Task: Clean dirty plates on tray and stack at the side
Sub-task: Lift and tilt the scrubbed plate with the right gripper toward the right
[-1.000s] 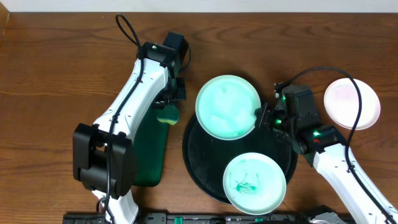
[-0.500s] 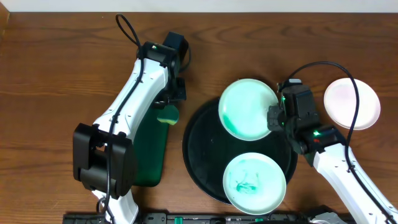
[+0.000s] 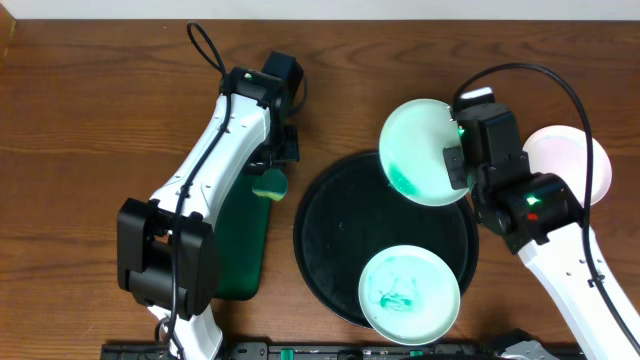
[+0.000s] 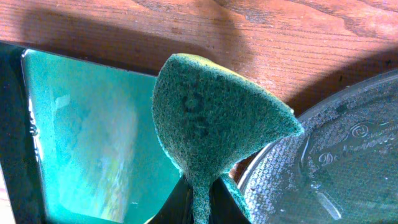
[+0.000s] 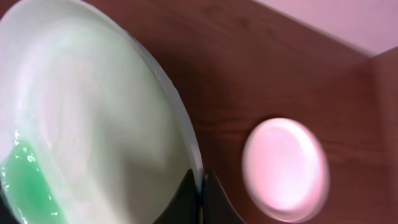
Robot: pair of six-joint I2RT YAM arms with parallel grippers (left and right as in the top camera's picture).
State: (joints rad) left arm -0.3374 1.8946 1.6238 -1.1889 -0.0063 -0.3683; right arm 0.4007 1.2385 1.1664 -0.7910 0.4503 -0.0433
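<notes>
Now clamped on the rim of the held plate [image 3: 415,145] w/ R hand [image 3: 452,168], fingers shut tight on the edge. Up off the tray [image 3: 330,230] and tipped on its side, above the tray's back-right rim. Not touching it. Mostly white, but w/ a green puddle sitting at the low edge, on the side away from the fingers.

Off to the right of that hand, flat on the bench [image 3: 90,120]: clean plate [image 3: 565,150], near, partly hidden by the arm. Same story in the wrist view: just past the held rim, to the right.

Way over on the other side, past the whole tray: sponge [image 4: 211,118], pinched in L hand [image 3: 275,165], shut on it, by the end of the green tray [image 3: 240,250] and beside the black tray's left rim.

So, stuck in the middle: stack spot near on the right, sponge well apart on the left. Prob. meant for the stack next, w/ R arm by far the nearer one. Best to level out first; could drip green if kept tipped.

Lying flat at the tray's front: third plate [image 3: 408,290], smeared, prob. next for a wipe.
</notes>
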